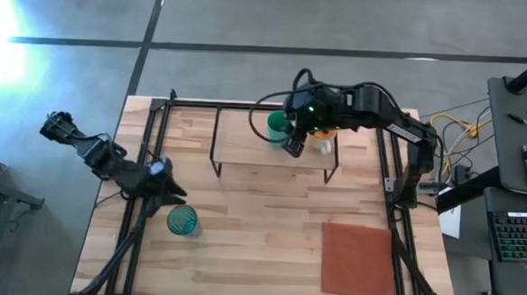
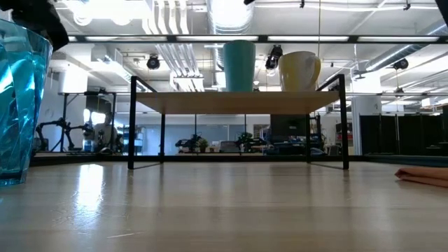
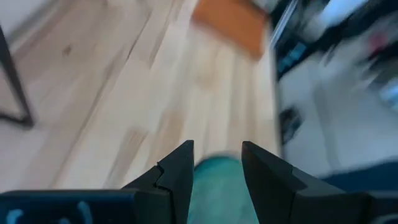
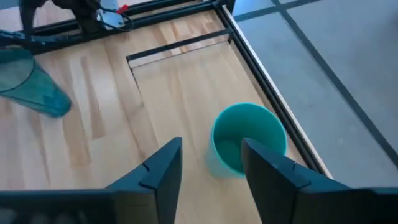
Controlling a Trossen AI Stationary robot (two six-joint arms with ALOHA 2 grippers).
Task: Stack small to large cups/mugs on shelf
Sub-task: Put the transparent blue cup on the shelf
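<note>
The see-through teal tumbler (image 1: 183, 220) stands upright on the table at the near left, and looms large in the low view (image 2: 17, 105). My left gripper (image 1: 167, 191) is open just above and beside it, and the tumbler's top (image 3: 214, 183) shows between the fingers. The light-wood shelf (image 1: 245, 147) stands at the far middle. The green cup (image 1: 275, 126) and the small mug (image 2: 299, 70) stand upright on it side by side. My right gripper (image 1: 292, 145) is open above the shelf, close to the green cup (image 4: 249, 140). The arm partly hides the mug from above.
A reddish-brown mat (image 1: 357, 259) lies flat at the near right. Black frame rails (image 1: 145, 159) run along the table's left, right and far sides. Bare wood lies between the shelf and the near edge.
</note>
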